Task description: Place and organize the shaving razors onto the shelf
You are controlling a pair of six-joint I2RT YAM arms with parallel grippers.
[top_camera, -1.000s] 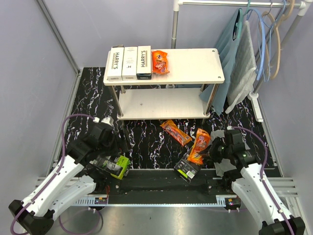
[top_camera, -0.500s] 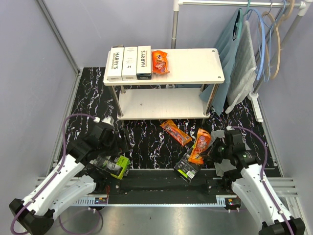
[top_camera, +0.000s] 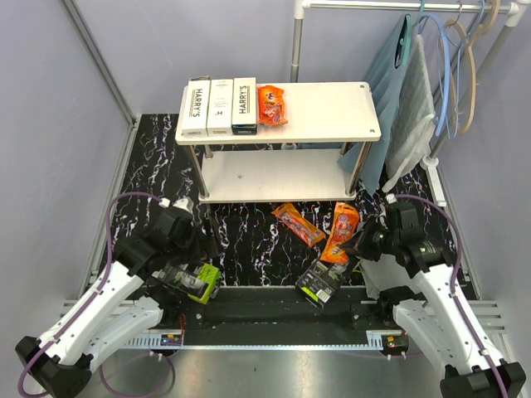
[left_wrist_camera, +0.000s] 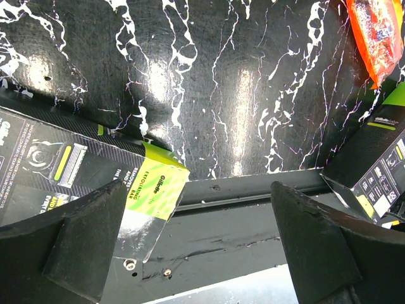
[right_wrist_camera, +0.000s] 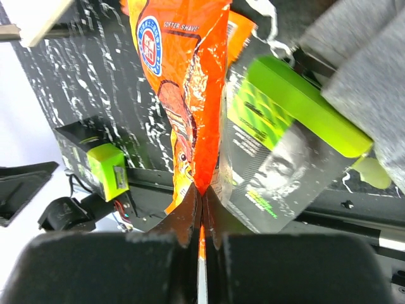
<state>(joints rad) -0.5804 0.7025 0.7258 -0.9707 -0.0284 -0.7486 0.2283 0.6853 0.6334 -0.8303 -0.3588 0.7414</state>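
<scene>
The cream shelf carries three white HARRY'S boxes and one orange pack on its top board. My right gripper is shut on another orange pack and holds it off the floor; the right wrist view shows the pack pinched at its edge. A third orange pack lies on the black marbled floor. One black-and-lime box lies under the held pack, also in the right wrist view. Another box lies beside my open, empty left gripper.
A clothes rail with hangers and grey cloths stands at the back right. Grey walls close both sides. A black rail and metal plate run along the near edge.
My right gripper has lifted the orange pack up and toward the shelf. The left arm has not moved.
</scene>
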